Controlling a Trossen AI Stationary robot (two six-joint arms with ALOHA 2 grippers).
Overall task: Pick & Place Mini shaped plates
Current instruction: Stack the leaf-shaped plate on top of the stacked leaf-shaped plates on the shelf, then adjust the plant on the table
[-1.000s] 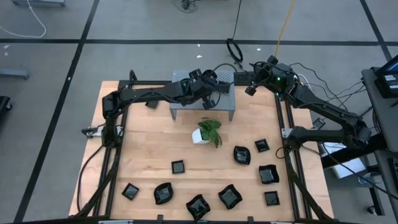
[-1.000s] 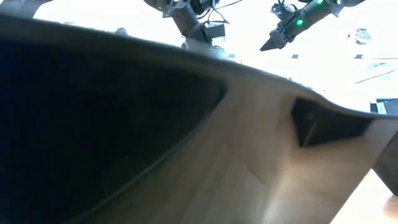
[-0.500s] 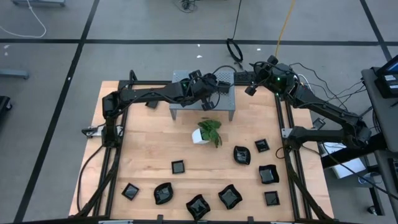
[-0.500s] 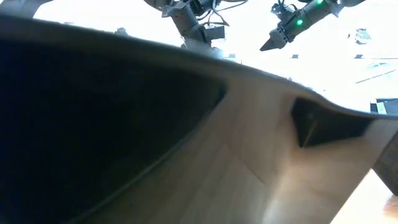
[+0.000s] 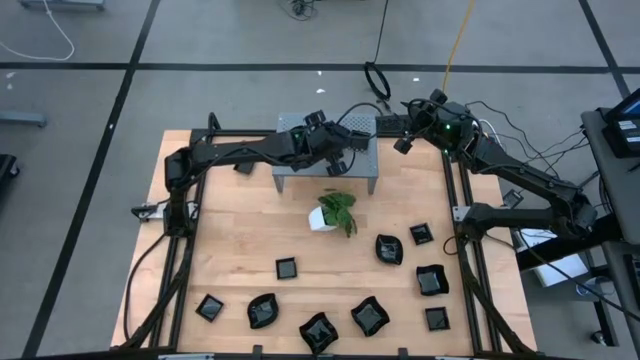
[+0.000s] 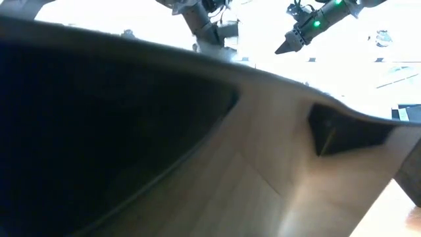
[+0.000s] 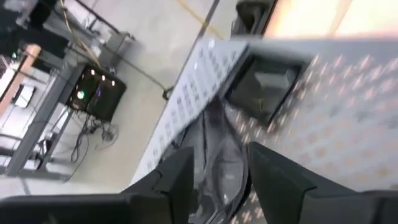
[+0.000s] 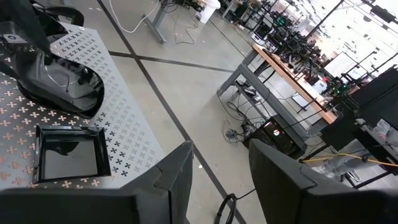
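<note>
The left claw (image 5: 335, 150) is over the grey perforated stand (image 5: 300, 165) at the far side of the worktop (image 5: 235, 240), its fingers opening to let go of a glossy black wavy plate (image 7: 217, 168) that sits low against the stand's top. Just beyond it on that top lies a square plate (image 7: 261, 87), also visible in the right wrist view, and the dish being released rests beside it rather than on it. The right claw (image 5: 400, 143) waits past the stand's right end, fingers spread and empty. The remaining mini shaped plates (image 5: 370, 316) lie scattered across the near half of the worktop, on the near side of the plant (image 5: 337, 210), well apart from both claws
</note>
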